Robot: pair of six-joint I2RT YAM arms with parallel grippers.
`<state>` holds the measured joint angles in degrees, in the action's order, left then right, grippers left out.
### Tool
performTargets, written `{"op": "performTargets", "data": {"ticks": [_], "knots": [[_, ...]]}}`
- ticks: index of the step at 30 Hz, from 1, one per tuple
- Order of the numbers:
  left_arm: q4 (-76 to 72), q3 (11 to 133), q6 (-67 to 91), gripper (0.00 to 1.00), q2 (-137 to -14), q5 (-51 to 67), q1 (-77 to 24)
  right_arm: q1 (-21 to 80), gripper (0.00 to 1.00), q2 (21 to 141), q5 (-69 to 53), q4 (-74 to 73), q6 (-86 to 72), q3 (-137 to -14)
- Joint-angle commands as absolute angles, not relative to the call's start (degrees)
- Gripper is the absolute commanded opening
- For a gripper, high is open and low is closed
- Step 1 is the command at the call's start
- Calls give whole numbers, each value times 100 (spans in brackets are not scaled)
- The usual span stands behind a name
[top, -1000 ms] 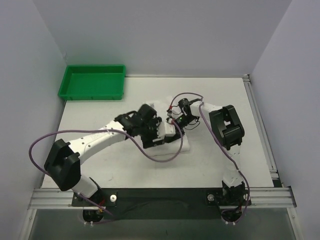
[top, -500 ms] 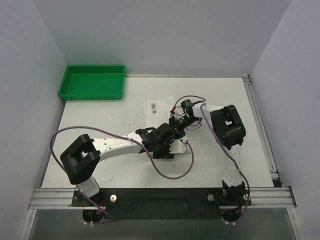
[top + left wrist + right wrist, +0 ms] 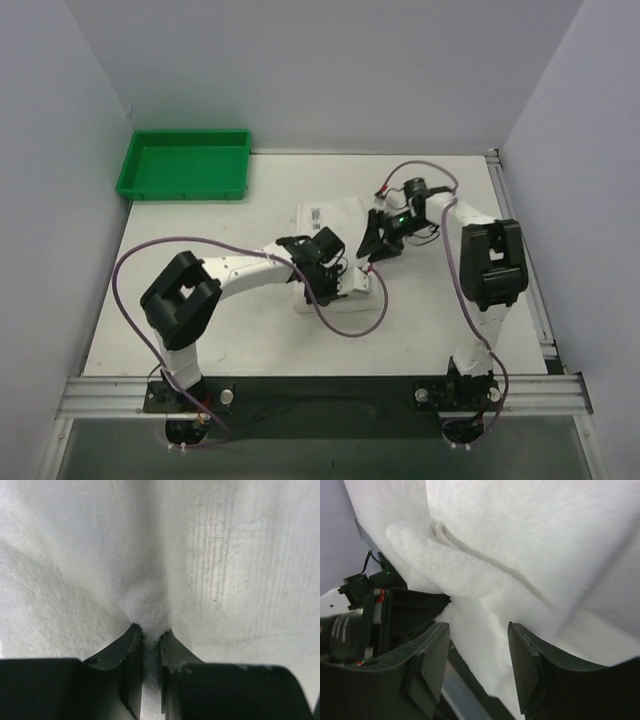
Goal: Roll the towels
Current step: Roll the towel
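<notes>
The white towel [image 3: 335,222] lies bunched in the middle of the table, with a printed label on its far part. My left gripper [image 3: 336,282] rests on its near part and is shut on a pinched ridge of terry cloth [image 3: 148,607], as seen at the left gripper [image 3: 150,631]. My right gripper [image 3: 376,246] is at the towel's right edge. In its wrist view the right gripper [image 3: 477,650] stands open, with folded towel [image 3: 520,540] lying loose between its fingers [image 3: 434,652]. The folds are thick and overlapping.
An empty green tray [image 3: 183,163] sits at the far left corner of the table. Purple cables loop from both arms over the table in front of the towel. Bare table surface [image 3: 250,580] shows to the right of the left gripper. Walls enclose the table on three sides.
The left gripper moved right onto the near part of the towel and closed on a fold. The right gripper drew back to the right and began to open.
</notes>
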<state>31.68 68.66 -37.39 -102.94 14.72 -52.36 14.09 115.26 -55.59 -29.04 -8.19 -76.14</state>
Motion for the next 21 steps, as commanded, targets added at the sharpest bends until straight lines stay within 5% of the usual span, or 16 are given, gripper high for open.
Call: {"op": "performTargets", "data": {"ticks": [1,12,21], "knots": [[4700,7241,-3832,4,-10782,3108,-4897,704,52,10478,-4861,-3629,683,-7989],[6864,9122,-3850,0,-12532,4341,-3991,52,60,7508,-4720,-4666,3391,-7024],[8121,10659,-3947,4,-13877,4632,-3508,2424,55,6284,-2744,-4782,4315,-5976]]}}
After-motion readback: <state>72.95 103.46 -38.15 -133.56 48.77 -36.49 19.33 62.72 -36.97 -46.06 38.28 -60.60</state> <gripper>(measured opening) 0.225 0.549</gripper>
